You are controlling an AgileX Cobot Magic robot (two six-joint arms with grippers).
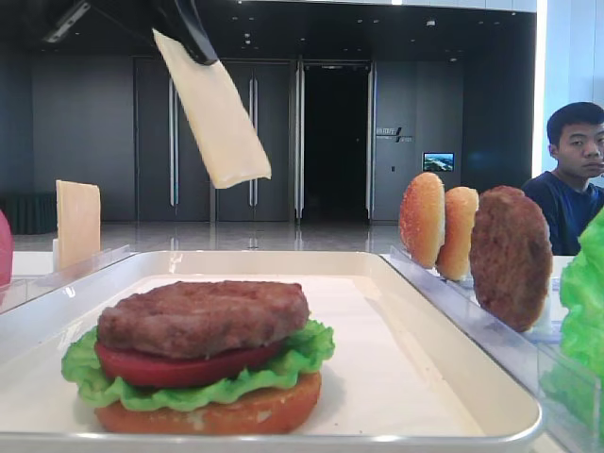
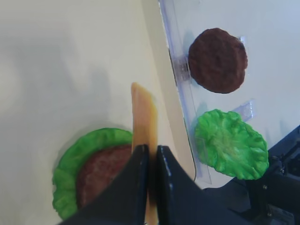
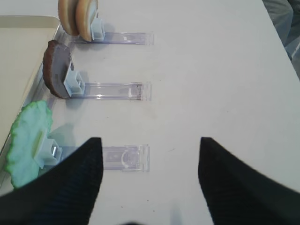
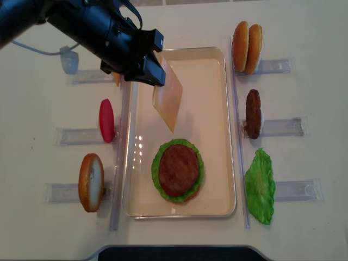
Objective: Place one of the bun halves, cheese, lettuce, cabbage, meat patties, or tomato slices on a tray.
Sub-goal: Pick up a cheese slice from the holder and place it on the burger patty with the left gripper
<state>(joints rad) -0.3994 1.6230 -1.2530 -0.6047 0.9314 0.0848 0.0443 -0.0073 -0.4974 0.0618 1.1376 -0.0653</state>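
My left gripper (image 4: pixel 155 73) is shut on a pale yellow cheese slice (image 4: pixel 168 98), which hangs tilted above the cream tray (image 4: pixel 215 109); the same cheese (image 1: pixel 219 113) dangles in the low front view and shows edge-on (image 2: pixel 143 117) between the fingers. On the tray sits a stack: bun half (image 1: pixel 212 408), lettuce (image 1: pixel 198 387), tomato slice (image 1: pixel 179 363), and meat patty (image 1: pixel 203 316) on top. The cheese hangs behind and above this stack, not touching it. My right gripper (image 3: pixel 147 159) is open over bare table, nothing between its fingers.
Clear racks right of the tray hold two bun halves (image 4: pixel 247 47), a patty (image 4: pixel 253 113) and a lettuce leaf (image 4: pixel 260 186). Left racks hold a tomato slice (image 4: pixel 106 119), a bun half (image 4: pixel 91 182) and another cheese slice (image 1: pixel 77 222). A person (image 1: pixel 576 170) sits at far right.
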